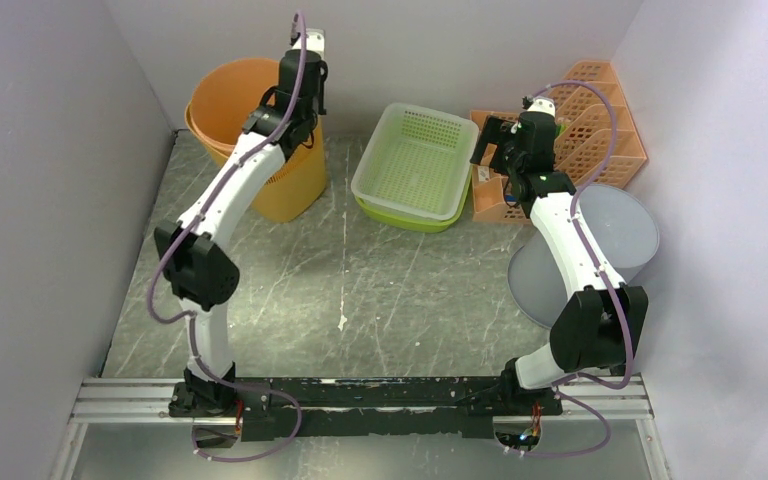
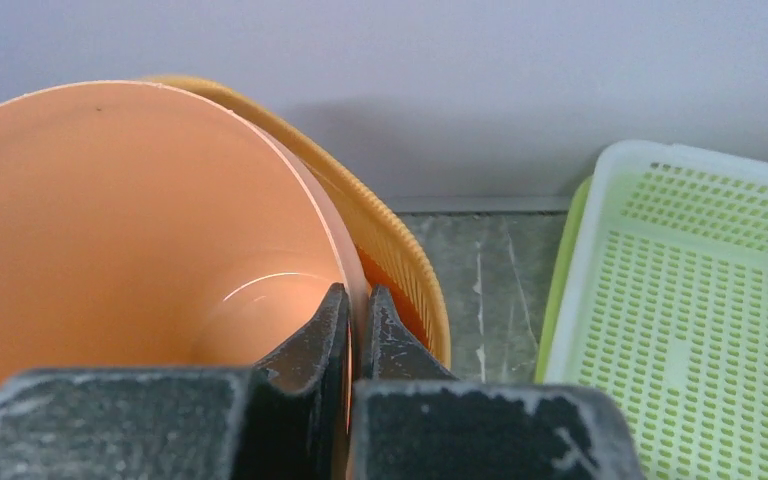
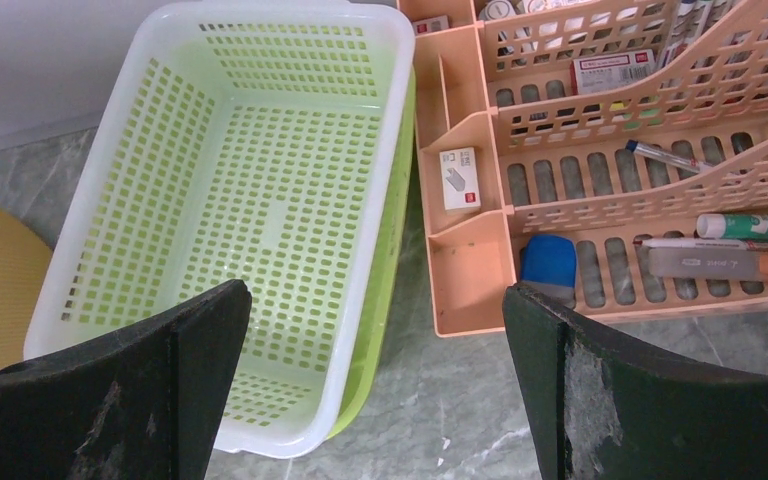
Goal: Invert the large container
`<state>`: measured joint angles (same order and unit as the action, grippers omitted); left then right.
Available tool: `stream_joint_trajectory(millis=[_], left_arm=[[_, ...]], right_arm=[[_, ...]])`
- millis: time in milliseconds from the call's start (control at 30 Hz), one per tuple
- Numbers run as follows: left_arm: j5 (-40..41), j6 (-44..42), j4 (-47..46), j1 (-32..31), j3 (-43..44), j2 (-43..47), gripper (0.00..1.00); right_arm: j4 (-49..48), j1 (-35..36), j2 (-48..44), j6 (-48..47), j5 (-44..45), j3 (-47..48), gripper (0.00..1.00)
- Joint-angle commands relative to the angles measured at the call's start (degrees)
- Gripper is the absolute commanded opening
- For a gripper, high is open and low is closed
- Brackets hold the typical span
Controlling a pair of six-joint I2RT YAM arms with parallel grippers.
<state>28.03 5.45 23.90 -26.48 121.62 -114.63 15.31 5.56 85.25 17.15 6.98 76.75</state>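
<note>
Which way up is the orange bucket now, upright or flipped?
Upright. The orange bucket opens upward in the top view, its inner floor shows in the left wrist view, and the left fingers pinch its rim.

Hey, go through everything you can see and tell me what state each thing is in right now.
orange bucket: upright, open end up, nested in the yellow basket.
left gripper: shut on the bucket's rim.
right gripper: open, holding nothing.
white basket: upright, empty, stacked in a green basket.
desk organizer: upright, holding pens and stationery.
</note>
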Motion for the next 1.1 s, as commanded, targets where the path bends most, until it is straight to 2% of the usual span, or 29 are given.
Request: stream_joint_trajectory(millis=[0, 200, 367, 467, 567, 767, 867, 967, 1067], left_arm=[[11.5, -12.4, -8.2, -2.4, -1.0, 13.3, 0.07], [14.9, -18.9, -15.1, -5.5, -5.8, 22.4, 0.07], [17.4, -23.8, -21.3, -10.9, -9.2, 29.3, 0.07], [16.1, -23.5, -21.2, -13.3, -8.5, 32.7, 0.07], [9.8, -17.9, -19.6, -13.8, -9.9, 38.1, 0.07], [-4.8, -5.0, -10.6, -13.9, -10.3, 44.3, 0.06], [-13.0, 0.6, -10.9, -13.9, -15.7, 47.9, 0.07], [-20.0, 5.7, -14.7, -13.9, -24.6, 51.4, 0.06], [-27.2, 8.6, -16.6, -13.9, -28.5, 52.3, 0.07]], right_arm=[[-0.8, -0.5, 0.6, 0.8, -1.0, -0.5, 1.0], [-1.4, -0.5, 0.5, 1.8, -1.8, -1.2, 1.0], [-1.5, -0.5, -0.3, 2.3, -1.3, -1.7, 1.0], [-1.6, -0.6, -1.0, 2.6, -0.8, -2.1, 1.0], [-2.3, -0.5, -1.8, 3.0, 0.0, -3.2, 1.0], [-2.4, -0.5, -1.2, 2.8, 1.5, -2.9, 1.0], [-2.7, -0.6, -1.0, 2.7, 2.3, -2.1, 1.0], [-2.7, -0.6, -0.8, 2.3, 2.8, -0.7, 1.0], [-2.1, -0.6, -0.6, 2.0, 3.5, 0.4, 1.0]])
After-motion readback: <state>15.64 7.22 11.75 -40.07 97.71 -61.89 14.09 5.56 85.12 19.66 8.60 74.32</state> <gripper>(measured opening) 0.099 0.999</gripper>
